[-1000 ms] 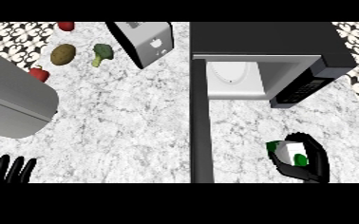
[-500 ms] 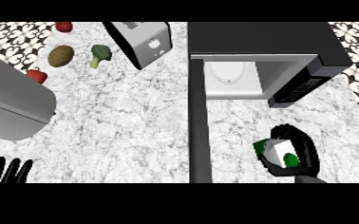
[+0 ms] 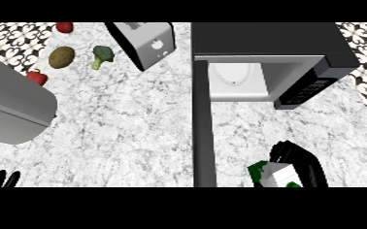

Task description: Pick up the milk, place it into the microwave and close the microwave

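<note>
Milk (image 3: 276,174) is off the counter, low right in view, right hand (image 3: 305,165) curled round it, gripped and lifted. Microwave (image 3: 272,41) ahead, door (image 3: 204,126) swung wide, cavity reachable; the door runs alongside the path. Left hand (image 3: 8,178): only fingertips at the lower-left edge, can't tell its state. Toaster (image 3: 147,41), broccoli (image 3: 102,55), potato (image 3: 61,57) well clear.

We hold the milk (image 3: 276,173) in our right hand (image 3: 305,162) with fingers curled round it, near the lower edge, in front of the microwave (image 3: 272,46) whose door (image 3: 204,126) stands open
</note>
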Robot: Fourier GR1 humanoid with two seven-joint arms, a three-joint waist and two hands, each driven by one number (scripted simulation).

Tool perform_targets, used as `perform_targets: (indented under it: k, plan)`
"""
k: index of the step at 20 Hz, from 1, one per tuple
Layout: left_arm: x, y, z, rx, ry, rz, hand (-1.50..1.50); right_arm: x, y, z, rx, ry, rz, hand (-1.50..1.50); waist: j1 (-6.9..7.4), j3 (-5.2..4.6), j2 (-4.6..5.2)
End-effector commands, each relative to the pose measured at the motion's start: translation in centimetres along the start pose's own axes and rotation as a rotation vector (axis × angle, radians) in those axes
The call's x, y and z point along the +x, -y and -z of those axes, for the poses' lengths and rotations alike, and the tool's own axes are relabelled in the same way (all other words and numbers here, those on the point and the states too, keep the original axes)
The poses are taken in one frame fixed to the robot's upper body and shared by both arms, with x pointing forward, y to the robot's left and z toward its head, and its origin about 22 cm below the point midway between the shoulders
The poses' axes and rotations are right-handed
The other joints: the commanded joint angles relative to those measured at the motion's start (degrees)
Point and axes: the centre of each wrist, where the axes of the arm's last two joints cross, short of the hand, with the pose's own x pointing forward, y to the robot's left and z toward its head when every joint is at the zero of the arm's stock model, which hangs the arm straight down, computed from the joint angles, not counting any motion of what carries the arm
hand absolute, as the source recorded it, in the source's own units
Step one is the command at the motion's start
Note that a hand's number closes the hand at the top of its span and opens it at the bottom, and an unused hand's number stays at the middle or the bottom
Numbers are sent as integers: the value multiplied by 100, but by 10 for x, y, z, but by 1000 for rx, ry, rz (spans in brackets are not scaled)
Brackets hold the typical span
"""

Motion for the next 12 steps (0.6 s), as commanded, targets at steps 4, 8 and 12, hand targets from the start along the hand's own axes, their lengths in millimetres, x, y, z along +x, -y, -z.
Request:
perform_targets:
  k: [4,8,12]
  plan:
    - [1,-5,-1,-1,8,-5,-150,55,-32,-6,-65,-25,8,150,48,7,16]
    - [1,-10,-8,21,8,-4,-150,63,-59,9,-78,8,-14,150,70,9,18]
    - [0,-13,1,26,0,9,-150,64,-82,39,-74,48,-46,150,69,10,23]
